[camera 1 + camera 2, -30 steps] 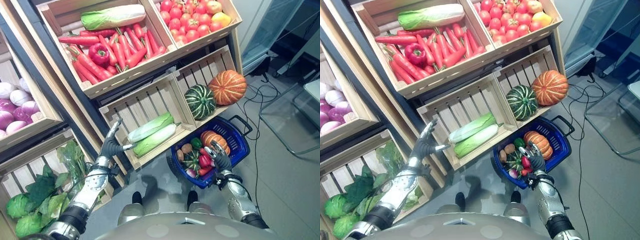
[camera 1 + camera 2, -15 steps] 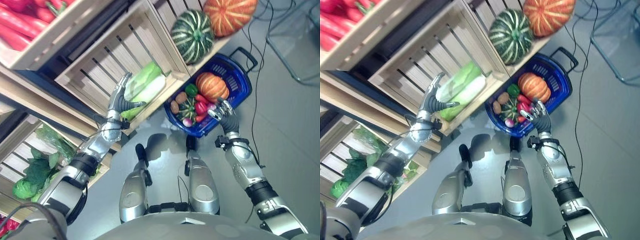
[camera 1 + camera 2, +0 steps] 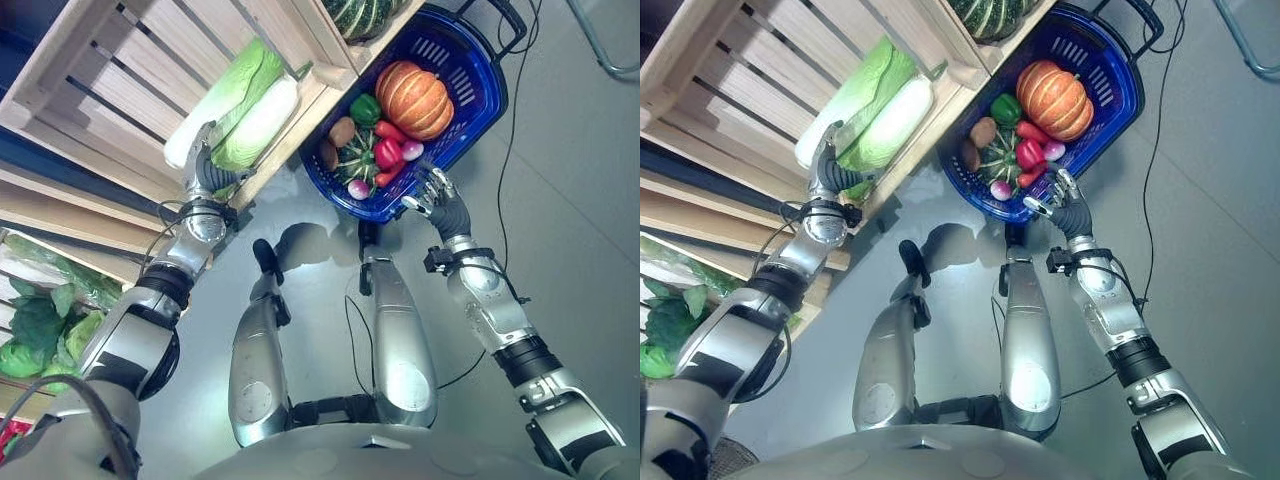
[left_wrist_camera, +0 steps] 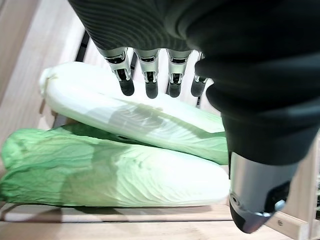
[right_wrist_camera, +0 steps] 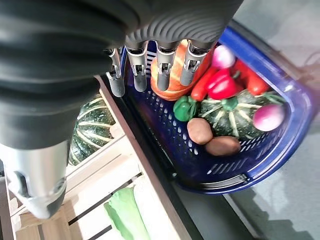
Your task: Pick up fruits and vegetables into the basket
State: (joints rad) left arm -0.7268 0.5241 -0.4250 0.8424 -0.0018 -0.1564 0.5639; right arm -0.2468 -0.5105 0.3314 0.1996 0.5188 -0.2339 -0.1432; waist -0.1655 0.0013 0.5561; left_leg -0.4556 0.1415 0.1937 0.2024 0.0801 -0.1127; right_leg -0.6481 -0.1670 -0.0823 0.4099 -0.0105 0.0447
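Observation:
Two long pale-green napa cabbages (image 3: 240, 105) lie side by side in a slatted wooden crate (image 3: 110, 90). My left hand (image 3: 207, 172) reaches into that crate, its fingers (image 4: 149, 82) straight and open just above the upper cabbage (image 4: 150, 120), holding nothing. The lower cabbage (image 4: 115, 175) lies under it. The blue basket (image 3: 470, 70) stands on the floor and holds an orange pumpkin (image 3: 413, 98), a striped green squash (image 3: 357, 160), a red pepper (image 3: 387, 152), a green pepper (image 3: 365, 108), potatoes and radishes. My right hand (image 3: 440, 195) hovers open at the basket's near rim (image 5: 280, 155).
A large striped green squash (image 5: 87, 130) sits in the crate next to the basket. Leafy greens (image 3: 40, 330) fill a lower crate at the far left. Grey floor spreads to the right of the basket, crossed by a thin cable (image 3: 510, 170).
The camera has tilted down, shifting the whole picture. My left hand has moved forward into the crate, close over the cabbages. The right hand stays by the basket's rim.

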